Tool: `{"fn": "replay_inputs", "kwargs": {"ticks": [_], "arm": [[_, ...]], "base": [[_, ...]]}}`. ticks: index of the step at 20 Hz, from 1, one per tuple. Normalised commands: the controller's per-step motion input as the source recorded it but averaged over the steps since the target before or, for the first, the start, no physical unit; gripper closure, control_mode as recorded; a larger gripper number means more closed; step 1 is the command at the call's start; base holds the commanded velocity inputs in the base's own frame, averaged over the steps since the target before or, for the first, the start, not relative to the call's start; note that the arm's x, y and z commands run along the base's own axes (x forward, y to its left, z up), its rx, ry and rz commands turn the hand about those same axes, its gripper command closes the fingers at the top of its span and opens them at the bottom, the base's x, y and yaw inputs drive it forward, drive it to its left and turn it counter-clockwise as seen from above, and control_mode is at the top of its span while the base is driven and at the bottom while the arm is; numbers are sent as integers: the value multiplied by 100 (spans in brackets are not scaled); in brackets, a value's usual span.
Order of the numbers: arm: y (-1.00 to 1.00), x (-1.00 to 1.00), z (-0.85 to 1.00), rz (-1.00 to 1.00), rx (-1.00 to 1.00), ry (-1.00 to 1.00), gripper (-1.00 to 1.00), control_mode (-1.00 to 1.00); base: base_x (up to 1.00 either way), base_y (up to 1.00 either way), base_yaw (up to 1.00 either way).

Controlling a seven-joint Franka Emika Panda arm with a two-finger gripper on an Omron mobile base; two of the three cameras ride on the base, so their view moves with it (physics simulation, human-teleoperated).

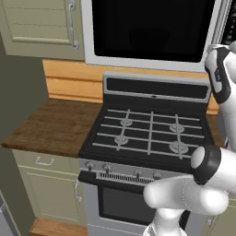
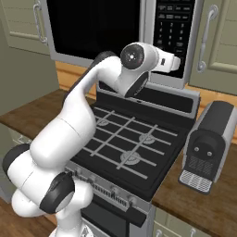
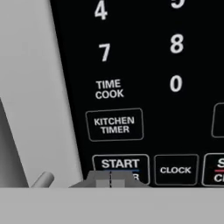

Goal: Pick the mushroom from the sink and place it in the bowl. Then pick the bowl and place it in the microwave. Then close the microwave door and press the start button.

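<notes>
by start button (image 3: 120, 166): kitchen timer key (image 3: 115, 125) above, clock key (image 3: 175, 170) right; gripper (image 3: 110, 180) closed

Black microwave door (image 1: 152, 27), silver-grey frame.

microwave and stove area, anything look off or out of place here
Nothing stands out. The microwave door sits shut and flush, the stove grates lie straight, and the shut hand sits squarely at the START button on the control panel.

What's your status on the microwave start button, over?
End effector shut, tips right at the START button. Microwave door closed. Nothing between tips and control panel.
</notes>
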Motion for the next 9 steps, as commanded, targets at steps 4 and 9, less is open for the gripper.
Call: {"fn": "replay_inputs", "kwargs": {"ticks": [4,9], "arm": [[0,97,-51,17,14,5,100,-100],[1,50,-20,15,12,-2,100,-100]], "base": [[0,0,0],[0,0,0]]}}
